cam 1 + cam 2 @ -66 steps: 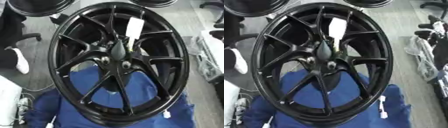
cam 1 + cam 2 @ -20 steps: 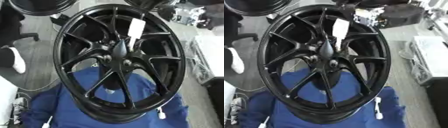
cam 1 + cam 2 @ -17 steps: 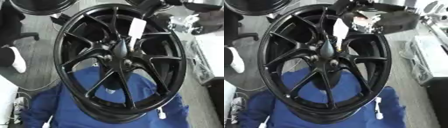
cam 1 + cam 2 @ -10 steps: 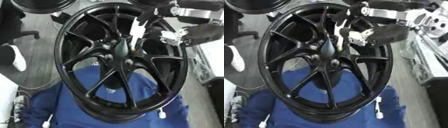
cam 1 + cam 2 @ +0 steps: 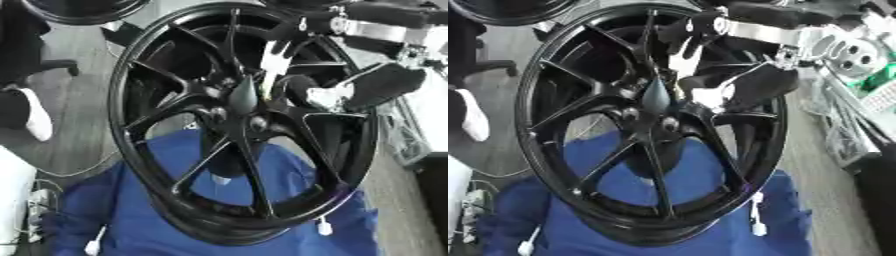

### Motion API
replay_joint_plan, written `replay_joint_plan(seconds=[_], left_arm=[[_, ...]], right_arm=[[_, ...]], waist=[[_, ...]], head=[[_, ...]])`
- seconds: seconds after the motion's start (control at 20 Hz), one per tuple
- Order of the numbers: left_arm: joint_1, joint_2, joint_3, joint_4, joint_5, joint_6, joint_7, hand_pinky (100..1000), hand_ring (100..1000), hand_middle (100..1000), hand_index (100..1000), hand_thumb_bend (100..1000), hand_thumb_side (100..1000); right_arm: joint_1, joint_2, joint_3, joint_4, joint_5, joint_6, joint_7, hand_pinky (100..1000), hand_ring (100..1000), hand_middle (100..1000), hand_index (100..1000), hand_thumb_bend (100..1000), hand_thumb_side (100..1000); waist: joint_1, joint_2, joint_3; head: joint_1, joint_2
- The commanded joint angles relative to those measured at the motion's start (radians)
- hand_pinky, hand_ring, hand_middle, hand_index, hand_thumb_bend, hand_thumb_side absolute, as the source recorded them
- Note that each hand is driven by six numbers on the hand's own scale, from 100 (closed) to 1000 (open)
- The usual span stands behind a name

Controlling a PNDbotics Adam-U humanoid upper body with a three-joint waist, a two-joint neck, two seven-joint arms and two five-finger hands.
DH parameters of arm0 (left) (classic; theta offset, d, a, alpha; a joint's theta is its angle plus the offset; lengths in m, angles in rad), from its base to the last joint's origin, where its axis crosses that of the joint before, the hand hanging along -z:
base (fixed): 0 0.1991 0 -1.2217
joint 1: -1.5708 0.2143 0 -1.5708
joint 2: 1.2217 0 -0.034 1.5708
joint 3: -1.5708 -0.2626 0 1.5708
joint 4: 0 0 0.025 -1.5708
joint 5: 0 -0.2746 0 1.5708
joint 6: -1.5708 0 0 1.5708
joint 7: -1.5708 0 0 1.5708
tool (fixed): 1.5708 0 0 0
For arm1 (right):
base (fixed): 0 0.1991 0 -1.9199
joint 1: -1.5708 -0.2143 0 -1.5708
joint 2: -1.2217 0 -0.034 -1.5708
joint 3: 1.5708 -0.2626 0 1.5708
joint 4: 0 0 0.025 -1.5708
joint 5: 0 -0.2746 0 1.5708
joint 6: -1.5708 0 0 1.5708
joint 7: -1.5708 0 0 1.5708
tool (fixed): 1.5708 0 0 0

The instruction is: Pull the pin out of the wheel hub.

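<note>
A large black spoked wheel hub [image 5: 166,150] stands tilted on a blue cloth [image 5: 289,220]. A dark cone-shaped pin [image 5: 243,95] sticks out of its centre, with bolt holes around it. A white tag [image 5: 273,65] hangs on an upper spoke. My right arm comes in from the upper right. My right hand [image 5: 750,82] hovers over the spokes just right of the pin, its fingers [image 5: 293,89] relaxed and slightly curved, apart from the pin and holding nothing. My left hand shows in neither view.
Another black wheel [image 5: 79,7] lies at the top left. A dark chair base [image 5: 48,67] and a white shape [image 5: 35,120] sit on the grey floor at the left. Small white pieces [image 5: 756,220] lie on the cloth. A metal rack [image 5: 846,130] stands at the right.
My right arm has come in from the upper right and moved left and down across the wheel. Its hand now sits close beside the pin. The wheel has moved slightly.
</note>
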Motion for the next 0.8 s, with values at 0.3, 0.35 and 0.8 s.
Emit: replay_joint_plan(seconds=[0.3, 0.35, 0.8], left_arm=[[-0.011, 0.016, 0.01, -0.007, -0.002, 0.001, -0.001, 782, 759, 735, 804, 199, 811], [-0.012, 0.016, 0.009, -0.007, -0.001, 0.001, -0.002, 782, 759, 735, 804, 198, 811], [-0.015, 0.012, 0.008, -0.006, 0.0, 0.003, -0.004, 782, 759, 735, 801, 198, 811]], right_arm=[[-0.019, 0.004, -0.031, -0.016, 0.042, 0.017, -0.093, 939, 784, 737, 942, 178, 211], [-0.018, 0.005, -0.03, -0.015, 0.048, 0.028, -0.094, 942, 789, 742, 943, 186, 209], [-0.025, 0.03, -0.023, 0.054, 0.086, 0.058, -0.083, 962, 821, 778, 953, 183, 259]], waist=[[0.007, -0.004, 0.005], [0.007, -0.003, 0.007], [0.006, 0.003, 0.018]], head=[[-0.007, 0.006], [-0.008, 0.006], [-0.017, 0.006]])
